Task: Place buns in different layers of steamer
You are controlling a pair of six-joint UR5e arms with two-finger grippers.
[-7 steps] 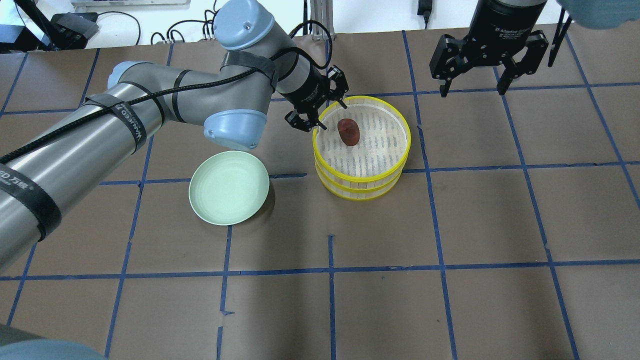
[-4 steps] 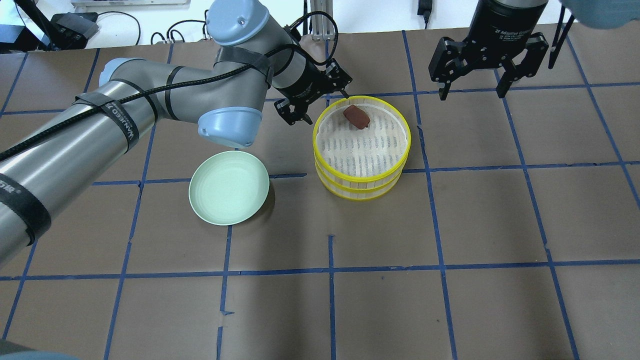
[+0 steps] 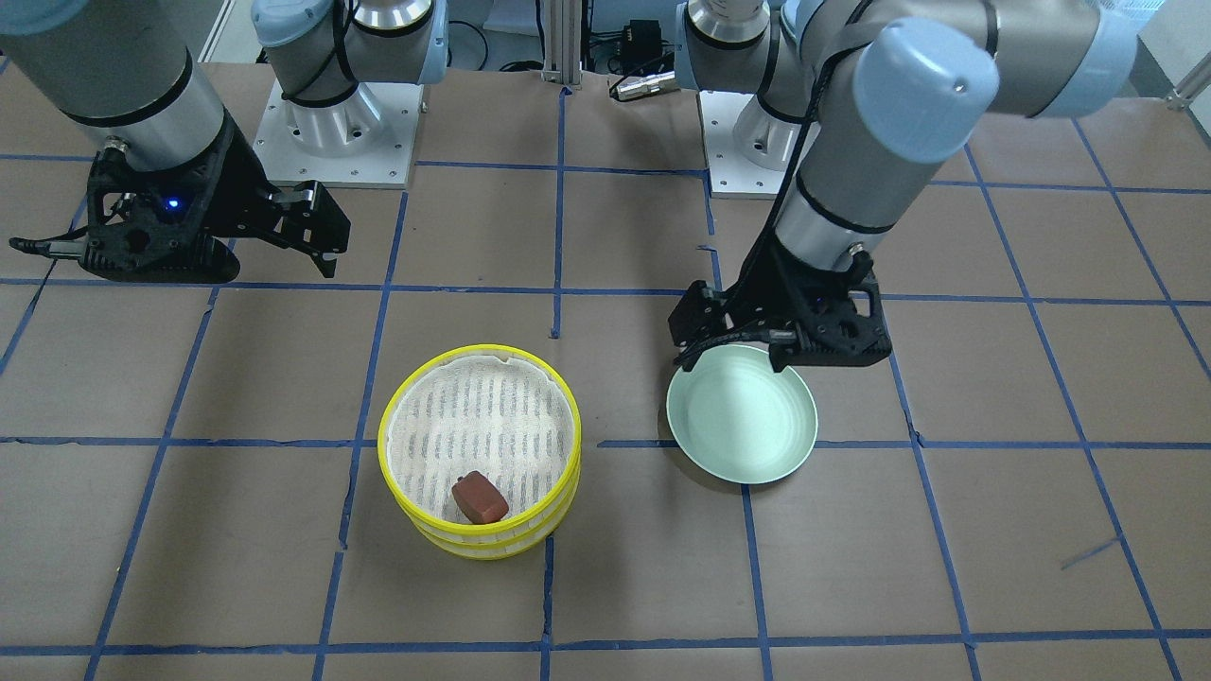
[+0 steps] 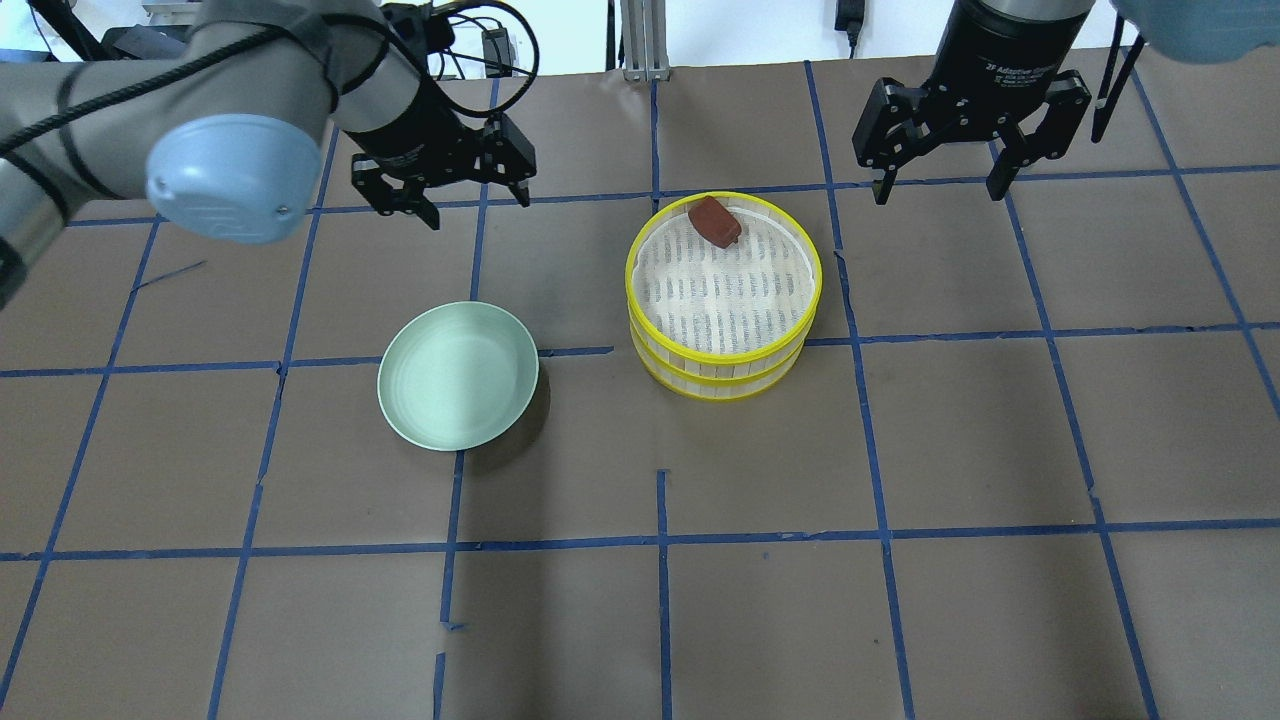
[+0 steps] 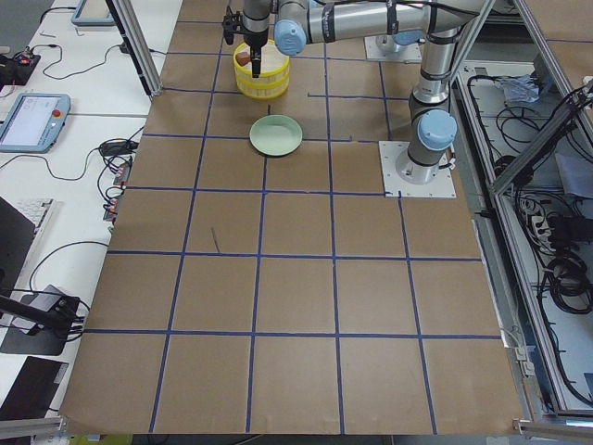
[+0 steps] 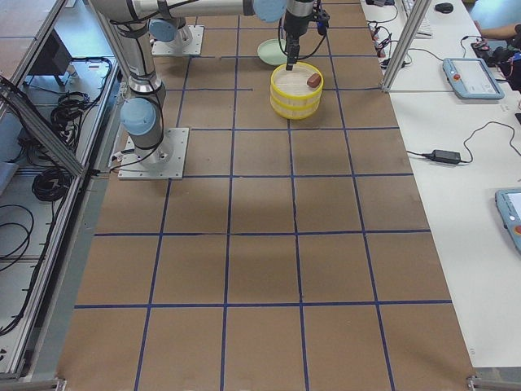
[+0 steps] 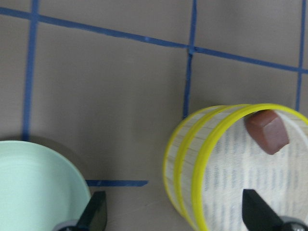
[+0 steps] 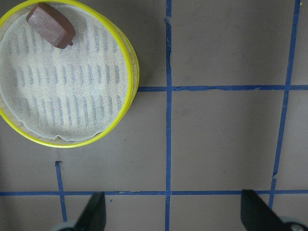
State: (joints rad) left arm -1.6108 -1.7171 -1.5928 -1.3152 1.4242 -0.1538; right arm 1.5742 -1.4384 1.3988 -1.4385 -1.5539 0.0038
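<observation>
The steamer [image 4: 725,378] is a stack of yellow-rimmed trays at mid-table. It also shows in the front view [image 3: 482,541]. The reddish-brown bun [image 4: 714,221] lies tilted against the far rim of the top tray, as the front view [image 3: 480,498] and right wrist view [image 8: 50,25] also show. The white bun is hidden. My left gripper [image 4: 478,205] is open and empty, well to the left of the steamer. My right gripper [image 4: 938,192] is open and empty, to the right of the steamer. The left wrist view shows the steamer rim [image 7: 202,168] and the bun [image 7: 267,131].
An empty pale green plate [image 4: 458,375] sits left of the steamer and shows in the front view [image 3: 741,413]. Brown paper with blue tape lines covers the table. Both arm bases stand at the robot's edge.
My left gripper drew back from the steamer's rim, up and to the left. The reddish-brown bun shifted from the middle of the top tray to its far rim. The right gripper barely moved.
</observation>
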